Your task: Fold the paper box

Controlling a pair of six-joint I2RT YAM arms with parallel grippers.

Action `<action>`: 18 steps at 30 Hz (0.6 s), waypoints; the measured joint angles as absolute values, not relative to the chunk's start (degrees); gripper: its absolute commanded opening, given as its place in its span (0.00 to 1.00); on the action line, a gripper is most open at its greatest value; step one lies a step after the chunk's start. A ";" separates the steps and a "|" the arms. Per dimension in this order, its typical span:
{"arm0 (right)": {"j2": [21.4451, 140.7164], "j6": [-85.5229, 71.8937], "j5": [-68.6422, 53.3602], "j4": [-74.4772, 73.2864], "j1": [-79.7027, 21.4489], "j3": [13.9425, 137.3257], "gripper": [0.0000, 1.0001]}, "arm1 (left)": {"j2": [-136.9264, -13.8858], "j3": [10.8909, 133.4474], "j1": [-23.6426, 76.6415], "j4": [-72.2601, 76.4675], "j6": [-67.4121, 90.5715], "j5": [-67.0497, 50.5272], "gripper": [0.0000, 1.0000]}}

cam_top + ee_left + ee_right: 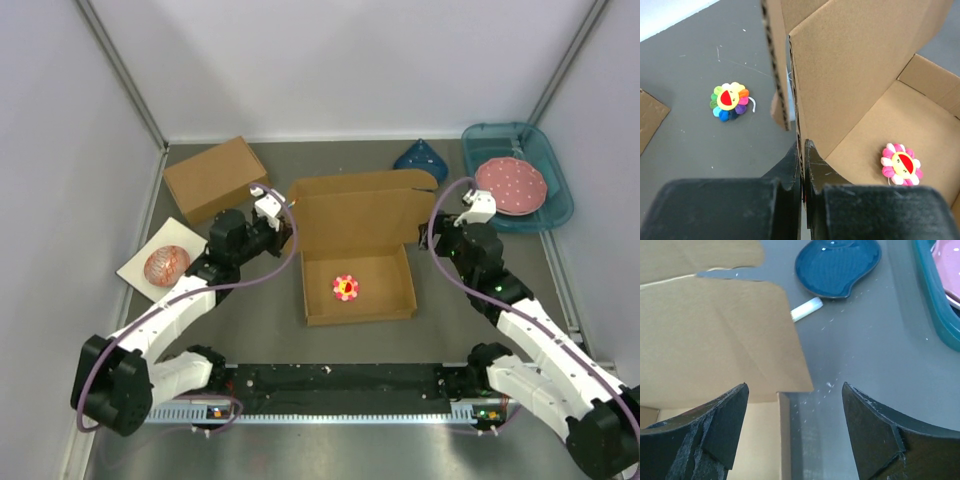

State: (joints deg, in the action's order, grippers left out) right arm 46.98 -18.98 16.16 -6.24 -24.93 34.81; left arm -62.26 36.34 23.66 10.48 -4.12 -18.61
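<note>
The paper box (pixel 358 300) is a shallow brown cardboard tray at the table's middle, with its lid (pixel 365 208) standing open at the back. A pink flower toy (pixel 346 288) lies inside it. My left gripper (pixel 287 233) is at the box's left rear corner. In the left wrist view that gripper (pixel 803 146) is shut on the upright cardboard edge of the box (pixel 850 65). My right gripper (pixel 429 238) hangs at the right rear corner. In the right wrist view it (pixel 795 386) is open, and the box's right wall (pixel 784 435) stands between the fingers without touching them.
A deeper brown cardboard box (pixel 214 178) sits at the back left, and a white card with a reddish ball (pixel 165 264) lies nearer on the left. A blue dish (pixel 420 157) and a teal tray (pixel 555 170) holding a pink plate (pixel 510 185) are at the back right. A rainbow flower toy (pixel 730 101) lies left of the box.
</note>
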 measured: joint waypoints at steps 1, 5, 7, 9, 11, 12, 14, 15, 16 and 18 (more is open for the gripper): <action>46.98 -19.00 15.66 -3.36 -23.77 33.06 0.76 | -62.81 36.49 23.66 10.98 -4.38 -18.59 0.00; 48.56 -18.94 13.26 5.08 -19.66 28.29 0.76 | -65.84 37.50 23.66 12.88 -5.02 -18.59 0.00; 50.15 -18.55 12.14 8.05 -18.98 27.66 0.76 | -67.46 38.02 23.66 13.82 -5.28 -18.59 0.00; 51.55 -18.04 10.46 11.16 -18.46 27.27 0.77 | -68.69 38.26 23.66 14.83 -5.39 -18.59 0.00; 52.62 -17.87 9.04 13.47 -17.85 27.03 0.77 | -69.32 38.33 23.66 15.51 -5.58 -18.59 0.00; 53.28 -17.67 8.29 14.63 -17.58 27.00 0.77 | -69.60 38.48 23.66 15.62 -5.72 -18.61 0.00; 54.68 -17.37 6.79 16.32 -17.32 27.00 0.77 | -70.28 38.96 23.66 15.94 -5.80 -18.63 0.00; 55.42 -17.04 5.93 17.12 -17.30 27.03 0.76 | -70.39 39.09 23.66 15.97 -5.82 -18.63 0.00; 56.25 -16.88 5.28 17.67 -17.28 27.03 0.76 | -70.59 39.27 23.66 15.97 -5.91 -18.65 0.00; 57.82 -16.58 4.16 18.22 -17.19 27.07 0.75 | -71.02 39.55 23.66 16.14 -5.98 -18.65 0.00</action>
